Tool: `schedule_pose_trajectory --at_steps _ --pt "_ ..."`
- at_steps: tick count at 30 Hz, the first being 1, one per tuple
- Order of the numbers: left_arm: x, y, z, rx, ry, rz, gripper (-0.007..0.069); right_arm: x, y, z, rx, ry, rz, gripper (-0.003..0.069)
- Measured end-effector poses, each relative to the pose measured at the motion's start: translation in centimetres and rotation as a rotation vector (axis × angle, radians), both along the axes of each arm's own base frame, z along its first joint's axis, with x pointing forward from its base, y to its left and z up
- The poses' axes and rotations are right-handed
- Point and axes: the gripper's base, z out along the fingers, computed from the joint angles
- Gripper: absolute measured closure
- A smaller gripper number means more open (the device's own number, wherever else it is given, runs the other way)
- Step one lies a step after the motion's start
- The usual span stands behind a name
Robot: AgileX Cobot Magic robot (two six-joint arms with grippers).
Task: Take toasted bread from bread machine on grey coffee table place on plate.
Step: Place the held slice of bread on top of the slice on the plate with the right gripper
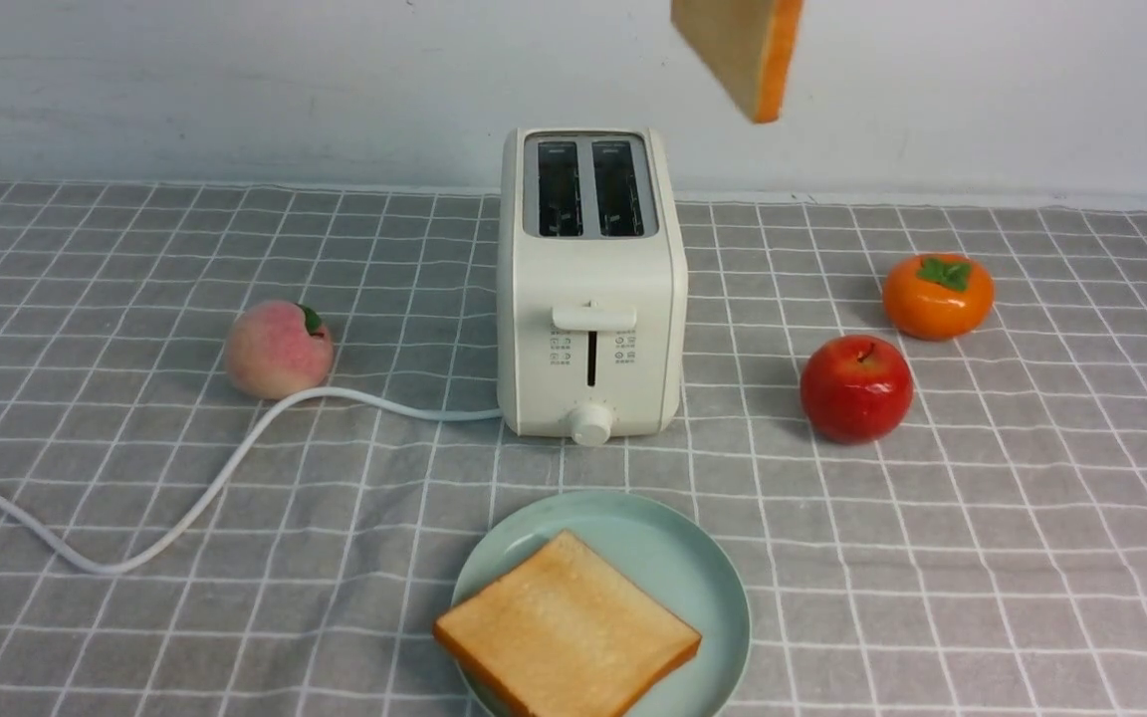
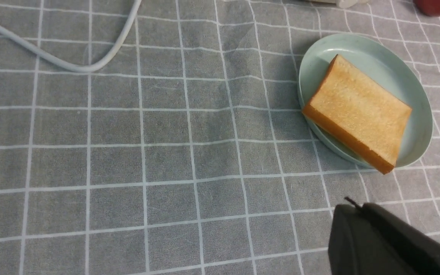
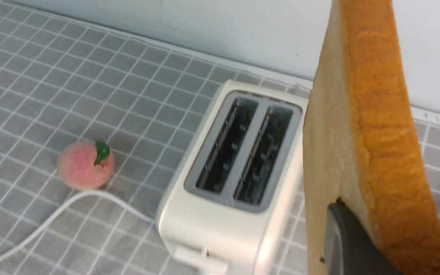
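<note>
The right gripper point(image 3: 395, 244) is clamping 1 toasted bread slice point(image 3: 372, 114) high above the bread machine point(image 1: 590, 329) (only its lower corner is showing in the front view). The 2nd slice point(image 1: 566, 632) is lying on the plate point(image 1: 678, 558); the left gripper point(image 2: 361, 225), jaws together, is hovering nearby.

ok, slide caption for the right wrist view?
Right fingers hold a toast slice clear of the empty toaster; peach by the cord.

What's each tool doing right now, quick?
Left tool: closed, holding nothing.
Right tool: closed on a toast slice, held up in the air.
</note>
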Motion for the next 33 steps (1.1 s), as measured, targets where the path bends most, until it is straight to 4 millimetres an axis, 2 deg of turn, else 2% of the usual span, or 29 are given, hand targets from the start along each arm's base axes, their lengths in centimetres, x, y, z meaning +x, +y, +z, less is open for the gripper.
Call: schedule_pose_trajectory --at_steps 1,3,7,8,9,10,14,15,20,24,25,28,33 --pt "0.0 0.0 0.0 0.0 -0.001 0.0 0.0638 -0.2 -0.1 0.1 -0.002 0.002 0.0 0.0556" --pt "0.1 0.0 0.1 -0.006 -0.013 0.0 0.0638 -1.9 -1.0 1.2 -0.001 0.012 0.009 0.0556" --pt "0.4 -0.2 -0.1 -0.019 -0.047 0.001 0.0638 -3.0 -0.9 0.3 0.014 0.079 0.067 0.0556" --pt "0.6 -0.2 -0.3 -0.023 -0.058 0.001 0.0638 -3.5 -0.5 -0.6 0.041 0.136 0.102 0.0556" --pt "0.7 -0.3 -0.4 -0.027 -0.066 0.002 0.0638 -3.7 0.0 -2.3 0.055 0.218 0.135 0.0556" --pt "0.7 -0.3 -0.5 -0.027 -0.067 0.002 0.0638 -3.9 0.1 -2.5 0.067 0.231 0.147 0.0556" --pt "0.9 -0.4 -1.0 -0.035 -0.072 0.001 0.0638 -4.8 2.1 -10.8 0.102 0.543 0.353 0.0556" --pt "0.9 -0.4 -1.2 -0.035 -0.068 0.001 0.0638 -4.9 2.5 -12.2 0.13 0.592 0.389 0.0556" --pt "0.9 -0.5 -1.3 -0.038 -0.061 0.0 0.0638 -4.5 4.0 -18.3 0.259 0.682 0.465 0.0556" --pt "0.9 -0.5 -1.3 -0.042 -0.057 -0.001 0.0638 -3.6 4.8 -21.7 0.323 0.693 0.458 0.0556" --pt "0.9 -0.5 -1.3 -0.042 -0.055 -0.001 0.0638 -3.5 4.8 -21.8 0.324 0.693 0.459 0.0556" --pt "0.8 -0.6 -1.4 -0.055 -0.041 -0.005 0.0638 -2.7 5.2 -23.9 0.331 0.73 0.44 0.0556" --pt "0.8 -0.6 -1.4 -0.06 -0.035 -0.006 0.0638 -2.1 5.4 -25.6 0.317 0.763 0.419 0.0556"
